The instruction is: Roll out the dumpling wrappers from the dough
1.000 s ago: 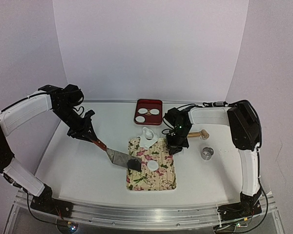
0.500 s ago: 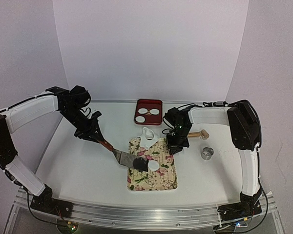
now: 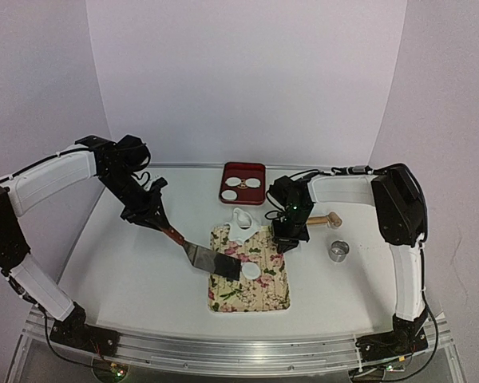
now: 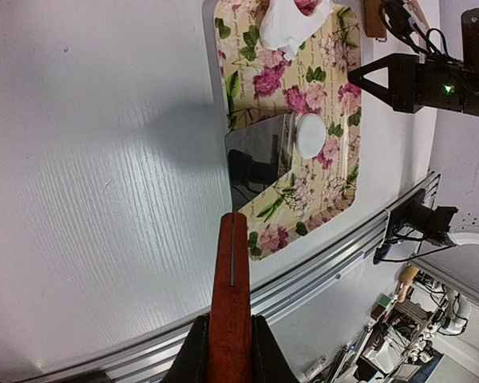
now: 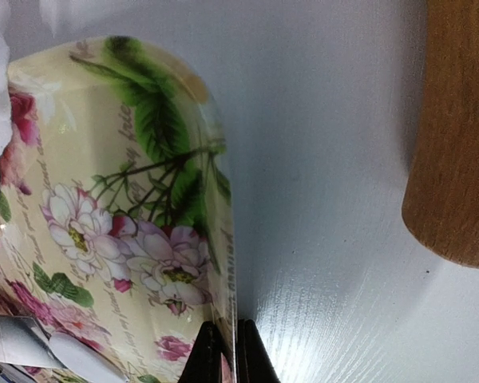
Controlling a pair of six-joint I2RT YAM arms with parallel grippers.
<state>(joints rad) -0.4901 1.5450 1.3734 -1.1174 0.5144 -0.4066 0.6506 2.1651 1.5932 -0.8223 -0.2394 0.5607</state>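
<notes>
A ragged white piece of dough (image 3: 241, 225) lies at the far end of the floral mat (image 3: 259, 295). One round dumpling wrapper (image 3: 251, 271) rests mid-mat, and three more sit in the red tray (image 3: 244, 195). My left gripper (image 3: 148, 215) is shut on the red-brown wooden handle (image 4: 230, 303) of a metal spatula. The spatula's blade (image 4: 259, 152) lies on the mat with its edge against the wrapper (image 4: 310, 136). My right gripper (image 3: 283, 239) is shut on the mat's right edge (image 5: 223, 263), pinching it between its fingers.
A wooden rolling pin (image 3: 323, 221) lies just right of my right gripper and shows close by in the right wrist view (image 5: 455, 128). A small metal ring (image 3: 338, 251) stands further right. White walls close in the table at the back and sides.
My left arm has moved right and slid the spatula blade across the mat up to the wrapper. The right gripper has stayed where it was on the mat edge.
</notes>
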